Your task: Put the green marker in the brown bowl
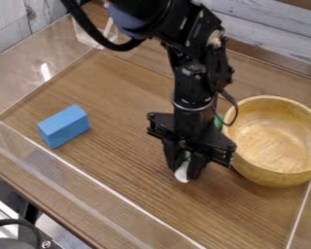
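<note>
Right, green marker [185,173] sits lower centre of the frame, held roughly upright in the pincer [189,171]. Only its white end shows clearly, poking out below the black fingers [201,163]; a sliver of green is visible higher up beside the wrist, towards the bowl. Can't tell whether the white tip touches the worktop [113,165] or hangs just above it.

Pincer points straight down, jaws partly closed and pinching the marker between them. The black arm rises from it to the upper centre of the frame, where it bends off towards the upper left.

Brown bowl [278,142] is just right of the pincer, at the right edge of the frame, upright on the worktop, nothing visible inside. The marker is outside it, beside its left wall, near but apart.

Blue block [63,125] lies flat on the left side of the frame, well apart from marker and bowl.

Worktop is wood-grain brown, ringed by a low clear plastic wall [132,216] running along the lower left and the top of the frame.
</note>
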`<state>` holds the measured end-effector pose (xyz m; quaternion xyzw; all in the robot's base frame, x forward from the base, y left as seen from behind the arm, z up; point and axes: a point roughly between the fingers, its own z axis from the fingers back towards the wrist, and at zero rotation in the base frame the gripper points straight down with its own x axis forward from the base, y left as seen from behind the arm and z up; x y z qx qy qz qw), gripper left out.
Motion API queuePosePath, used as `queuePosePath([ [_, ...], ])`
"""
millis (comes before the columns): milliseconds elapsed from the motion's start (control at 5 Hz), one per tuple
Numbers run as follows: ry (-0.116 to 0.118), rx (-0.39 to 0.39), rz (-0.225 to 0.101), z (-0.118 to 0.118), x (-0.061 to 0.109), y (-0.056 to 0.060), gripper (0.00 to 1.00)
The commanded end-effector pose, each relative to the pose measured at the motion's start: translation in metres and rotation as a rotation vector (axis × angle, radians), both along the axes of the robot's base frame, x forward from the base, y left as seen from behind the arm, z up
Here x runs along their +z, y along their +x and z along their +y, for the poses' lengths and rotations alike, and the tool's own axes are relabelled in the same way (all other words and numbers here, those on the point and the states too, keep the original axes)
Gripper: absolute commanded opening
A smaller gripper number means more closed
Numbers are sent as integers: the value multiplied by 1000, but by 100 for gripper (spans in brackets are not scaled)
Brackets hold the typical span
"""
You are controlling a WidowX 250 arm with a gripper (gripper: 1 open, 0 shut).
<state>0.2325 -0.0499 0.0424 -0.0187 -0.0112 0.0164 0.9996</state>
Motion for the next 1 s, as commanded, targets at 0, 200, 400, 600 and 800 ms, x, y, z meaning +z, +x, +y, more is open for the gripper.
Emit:
queuePosePath([
  [0, -6, -1, -67, -3, 18, 12, 0],
  [200, -4, -1, -70, -3, 19, 12, 0],
  [400, -3, -1, -74, -3, 20, 13, 0],
  [600, -1, -1, -77, -3, 21, 13, 0],
  [800, -2, -1, -84, -2, 21, 14, 0],
])
